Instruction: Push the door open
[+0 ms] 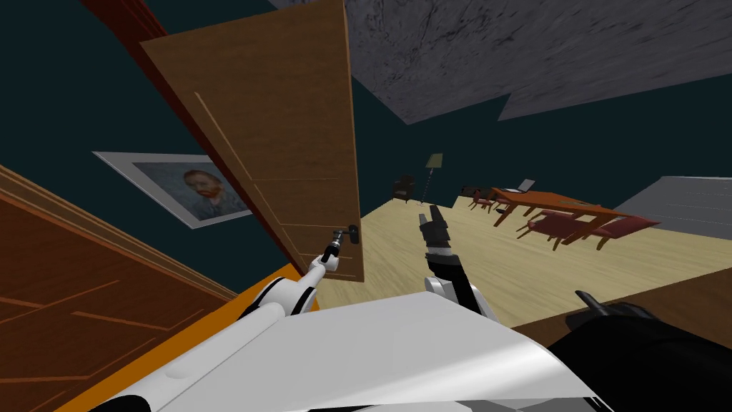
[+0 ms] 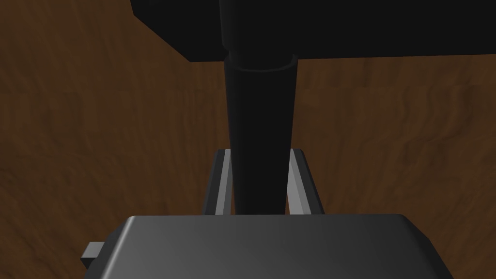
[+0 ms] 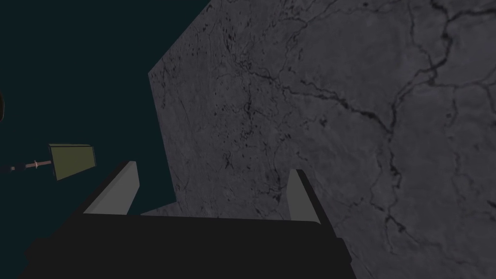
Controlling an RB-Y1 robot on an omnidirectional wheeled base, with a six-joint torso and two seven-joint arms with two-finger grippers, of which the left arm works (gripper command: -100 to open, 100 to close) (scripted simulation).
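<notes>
Door (image 1: pixel 286 143) ajar; left claw (image 2: pixel 260 154) clamps handle (image 2: pixel 259 106) beside edge.

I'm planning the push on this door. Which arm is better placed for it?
Left. The left gripper is shut on the black door handle, right at the brown door's free edge. The right gripper hangs open in the air beside the door, touching nothing.

Stretched forward, the dark-bodied, grey-bladed left gripper (image 2: pixel 261 154) clamps a black cylindrical lever (image 2: pixel 259 111) between its jaws, while the matching right gripper (image 1: pixel 431 214) is raised with its fingers apart.
</notes>
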